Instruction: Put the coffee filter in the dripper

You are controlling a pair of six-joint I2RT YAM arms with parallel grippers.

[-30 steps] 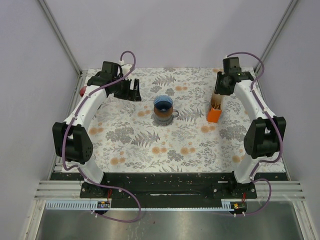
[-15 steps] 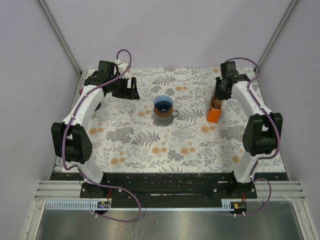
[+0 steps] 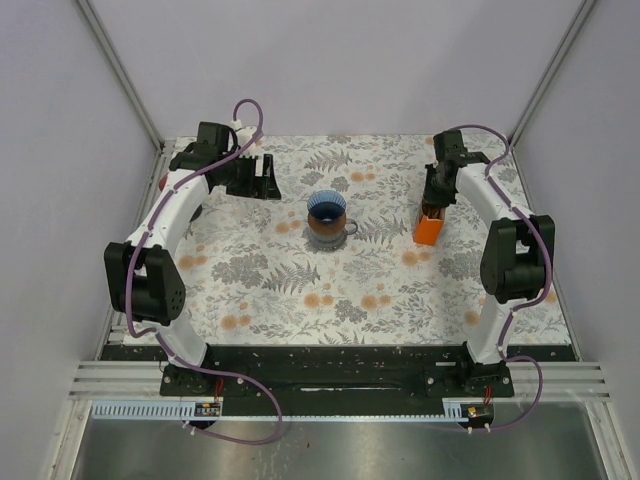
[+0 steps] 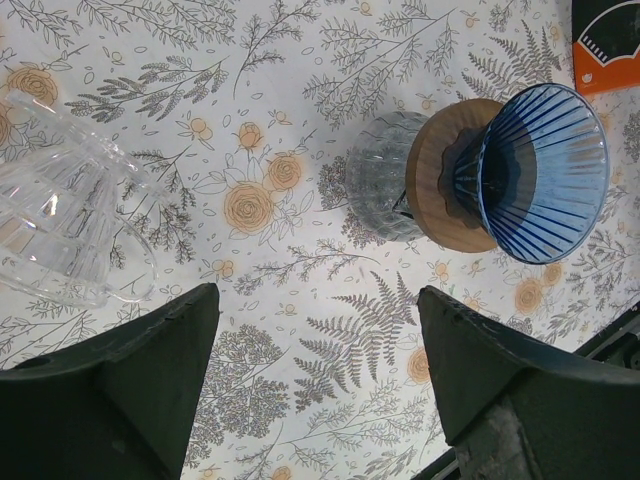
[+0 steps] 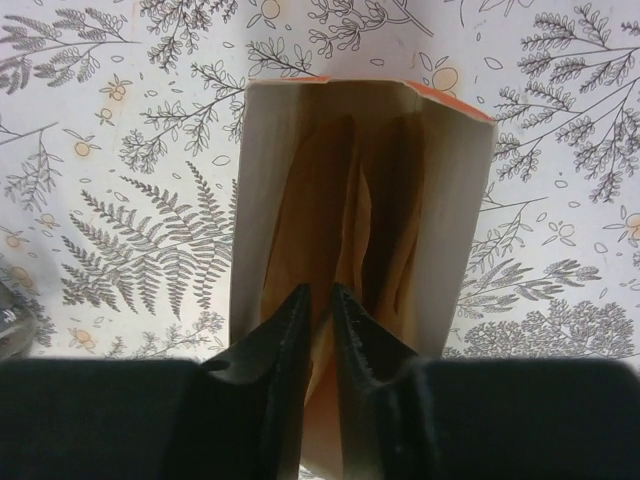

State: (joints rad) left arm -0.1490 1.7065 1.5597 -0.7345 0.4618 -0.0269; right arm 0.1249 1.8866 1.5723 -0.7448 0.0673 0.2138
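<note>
A blue ribbed dripper (image 3: pixel 326 207) with a wooden collar sits on a glass mug (image 3: pixel 330 233) at the table's middle; it also shows in the left wrist view (image 4: pixel 535 170). An orange filter box (image 3: pixel 428 230) stands right of it, open at the top, with brown coffee filters (image 5: pixel 395 220) inside. My right gripper (image 3: pixel 435 200) reaches into the box mouth; in the right wrist view (image 5: pixel 320 295) its jaws are closed to a narrow slit with a filter edge between them. My left gripper (image 3: pixel 262 180) is open and empty, left of the dripper (image 4: pixel 315 370).
A clear glass dripper (image 4: pixel 60 230) lies on the floral cloth near my left gripper. A red object (image 3: pixel 166 182) sits at the table's far left edge. Walls close the table at back and sides.
My right gripper has moved left and down from behind the orange box into its open top. My left arm has barely moved.
</note>
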